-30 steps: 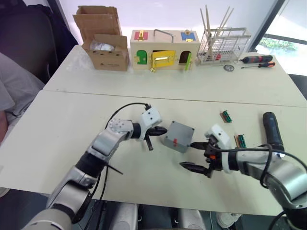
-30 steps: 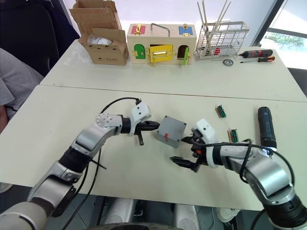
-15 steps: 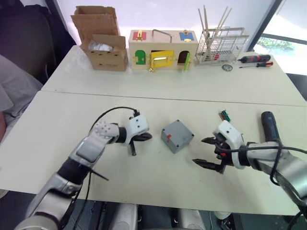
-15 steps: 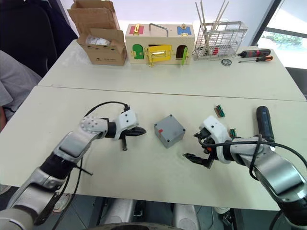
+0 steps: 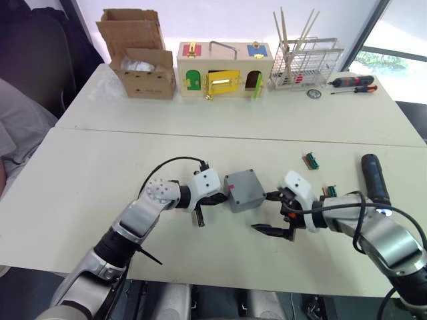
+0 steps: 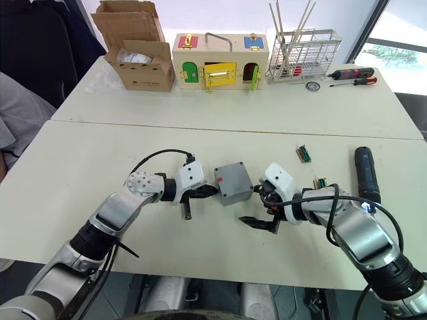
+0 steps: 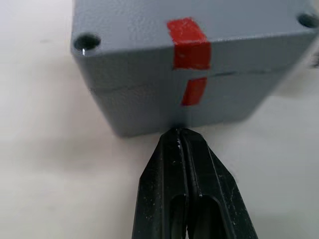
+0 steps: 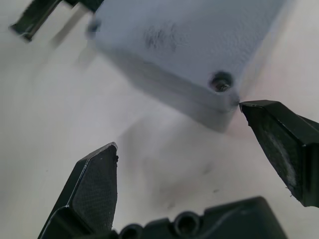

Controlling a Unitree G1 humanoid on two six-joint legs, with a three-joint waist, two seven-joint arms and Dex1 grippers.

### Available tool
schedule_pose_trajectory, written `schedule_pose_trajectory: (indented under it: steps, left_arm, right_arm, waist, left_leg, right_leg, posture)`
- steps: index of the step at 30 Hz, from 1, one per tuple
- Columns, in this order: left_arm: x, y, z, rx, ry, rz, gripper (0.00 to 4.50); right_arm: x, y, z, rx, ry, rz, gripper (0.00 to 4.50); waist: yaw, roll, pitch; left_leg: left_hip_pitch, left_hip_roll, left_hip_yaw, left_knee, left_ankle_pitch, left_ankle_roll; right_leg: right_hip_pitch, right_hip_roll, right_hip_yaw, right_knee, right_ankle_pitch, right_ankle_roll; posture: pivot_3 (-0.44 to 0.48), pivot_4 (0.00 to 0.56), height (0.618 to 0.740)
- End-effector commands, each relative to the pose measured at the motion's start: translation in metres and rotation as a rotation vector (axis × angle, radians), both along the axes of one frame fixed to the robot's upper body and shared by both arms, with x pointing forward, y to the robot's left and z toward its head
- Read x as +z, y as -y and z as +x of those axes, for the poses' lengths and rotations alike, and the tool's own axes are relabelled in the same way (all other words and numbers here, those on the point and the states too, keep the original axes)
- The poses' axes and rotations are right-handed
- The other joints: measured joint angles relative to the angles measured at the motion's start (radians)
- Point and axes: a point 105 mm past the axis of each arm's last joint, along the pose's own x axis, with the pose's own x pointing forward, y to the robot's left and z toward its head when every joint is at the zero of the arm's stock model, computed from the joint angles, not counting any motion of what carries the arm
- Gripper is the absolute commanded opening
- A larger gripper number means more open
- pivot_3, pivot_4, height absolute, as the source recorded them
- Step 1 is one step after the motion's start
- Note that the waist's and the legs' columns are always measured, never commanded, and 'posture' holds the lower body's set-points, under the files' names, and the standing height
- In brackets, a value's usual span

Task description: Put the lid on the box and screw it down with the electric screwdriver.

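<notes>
I am looking down over a pale table. Going left to right: my left gripper lies low on the table at about 9 o'clock from the box. Its two black fingers are pressed together, and their joined tip touches the bottom edge of the box's near side, just below a strip of red tape that crosses the seam between lid and box.

The lid sits on the box, its edges lined up with the walls; screw holes show in its corners. The box stands at the middle of the near table, with bare tabletop open toward 6 o'clock and 12 o'clock.

My right gripper is at about 3 o'clock from the box, fingers spread wide apart. One fingertip sits just beside a corner of the lid, the other is off the box, over bare table.

Two small green connector pieces lie at about 2 o'clock from the box. The electric screwdriver lies flat farther right, near the table's right edge, well apart from both grippers.

Along the far edge, left to right: a cardboard carton, a wooden box with coloured doors, a wire rack and two hand screwdrivers.
</notes>
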Motion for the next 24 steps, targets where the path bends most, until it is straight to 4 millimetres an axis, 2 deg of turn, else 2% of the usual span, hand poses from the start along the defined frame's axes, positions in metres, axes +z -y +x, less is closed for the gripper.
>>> schedule_pose_trajectory:
  steps: [1, 6, 10, 13, 16, 20, 24]
  left_arm:
    - [0.003, 0.002, 0.004, 0.002, 0.024, -0.002, 0.0]
    - [0.006, 0.002, 0.006, 0.007, 0.021, -0.014, 0.0]
    - [0.008, 0.0, 0.001, -0.003, 0.007, -0.017, 0.0]
    - [0.016, -0.018, -0.005, -0.006, -0.011, -0.001, 0.0]
    - [0.032, -0.035, -0.017, -0.028, -0.068, -0.047, 0.0]
    - [0.073, -0.024, -0.023, -0.062, -0.097, -0.265, 0.0]
    - [0.088, -0.004, -0.035, -0.145, -0.107, -0.332, 0.0]
  right_arm:
    - [0.009, -0.014, -0.011, 0.052, 0.015, 0.046, 4.47]
    - [0.009, -0.008, -0.008, 0.017, 0.028, 0.032, 4.47]
    - [0.014, 0.011, -0.004, -0.05, 0.053, -0.041, 4.47]
    - [0.044, 0.041, -0.001, -0.209, 0.128, -0.045, 4.47]
    - [0.076, 0.064, -0.004, -0.369, 0.258, 0.093, 4.47]
    - [0.09, 0.095, -0.008, -0.59, 0.31, 0.265, 4.47]
    - [0.087, 0.117, -0.002, -0.75, 0.329, 0.344, 4.47]
  waist:
    - [0.0, 0.0, 0.0]
    - [0.0, 0.0, 0.0]
    - [0.002, 0.0, 0.0]
    - [0.0, 0.0, 0.0]
    - [0.0, 0.0, 0.0]
    - [0.008, 0.0, 0.0]
    - [0.003, 0.0, 0.0]
  left_leg:
    - [0.0, 0.0, 0.0, 0.0, 0.0, 0.0]
    - [0.0, 0.0, 0.0, 0.0, 0.0, 0.0]
    - [0.0, 0.0, 0.0, 0.0, 0.0, 0.0]
    - [-0.001, -0.001, 0.0, 0.0, 0.0, 0.0]
    - [0.0, 0.0, 0.0, -0.001, 0.0, 0.0]
    - [0.0, 0.001, -0.003, 0.0, 0.0, -0.001]
    - [0.004, -0.001, -0.003, 0.0, 0.0, 0.0]
  right_leg:
    - [0.0, 0.0, 0.0, 0.0, 0.0, 0.0]
    - [0.0, 0.0, 0.0, 0.0, 0.0, 0.0]
    - [0.0, -0.001, 0.0, 0.0, 0.0, 0.0]
    - [-0.001, -0.001, 0.0, 0.0, 0.0, 0.0]
    - [-0.001, -0.001, 0.0, 0.0, 0.0, 0.0]
    - [0.002, -0.001, -0.002, 0.0, 0.0, 0.0]
    - [0.007, -0.002, -0.002, -0.001, 0.0, 0.0]
  posture:
    - [0.0, 0.15, 0.731]
    - [0.0, 0.15, 0.731]
    - [0.0, 0.15, 0.731]
    - [0.0, 0.15, 0.731]
    - [0.0, 0.15, 0.731]
    - [0.0, 0.15, 0.731]
    - [0.0, 0.15, 0.731]
